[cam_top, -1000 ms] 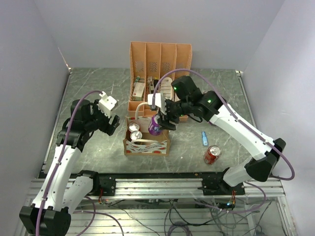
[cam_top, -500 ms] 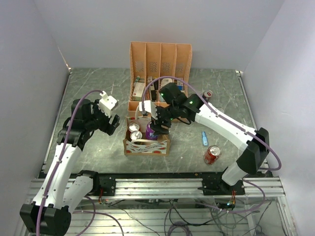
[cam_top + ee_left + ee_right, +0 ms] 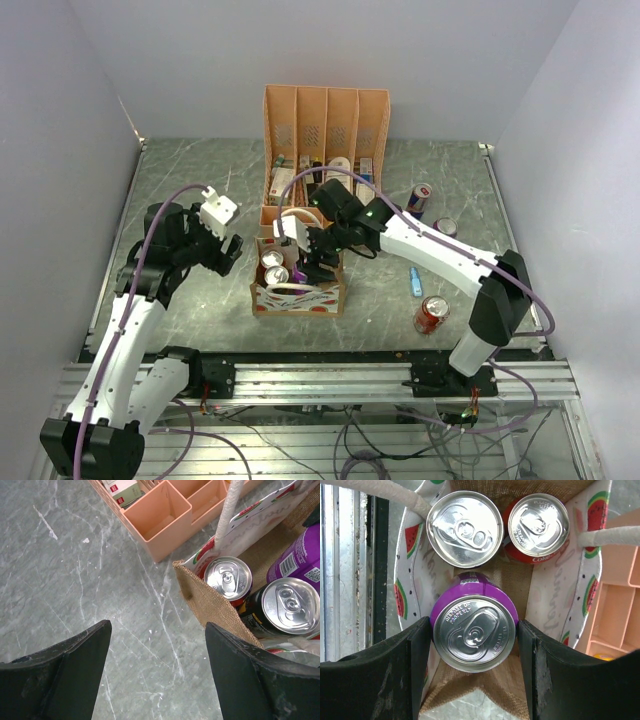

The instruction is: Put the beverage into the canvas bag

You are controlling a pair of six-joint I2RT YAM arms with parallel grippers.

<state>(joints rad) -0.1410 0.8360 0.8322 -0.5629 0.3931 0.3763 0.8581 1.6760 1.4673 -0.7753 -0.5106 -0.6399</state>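
1. Near the middle of the grey, marble-veined table [image 3: 190,190]: a small boxy canvas bag [image 3: 297,297]. Coarse tan weave inside, smooth white outer face printed with red watermelon slices, two white rope-like handles.
2. Upright inside the bag, packed close: three round metal cans with shiny pull-tab lids. A purple can [image 3: 474,632], a red can [image 3: 538,522] and a dark can [image 3: 465,527] (black-bodied in the left wrist view), the last two side by side.
3. Clamped on the purple can from both sides: the right gripper [image 3: 474,625]. Matte black fingers pressed flat to the can's wall, jaws only as far apart as the can allows. Can well down between the bag's walls; resting on the bottom or not, hard to tell from these views.
4. Just left of the bag, above bare table: the left gripper [image 3: 157,627]. Jaws spread wide, nothing between them, touching nothing.
5. Just behind the bag: a tall peach plastic file organiser [image 3: 325,110], slotted into narrow compartments, small boxes in some of them.
6. On the table to the right, well apart from the bag: a loose red can [image 3: 432,314] and a small blue object [image 3: 415,281].
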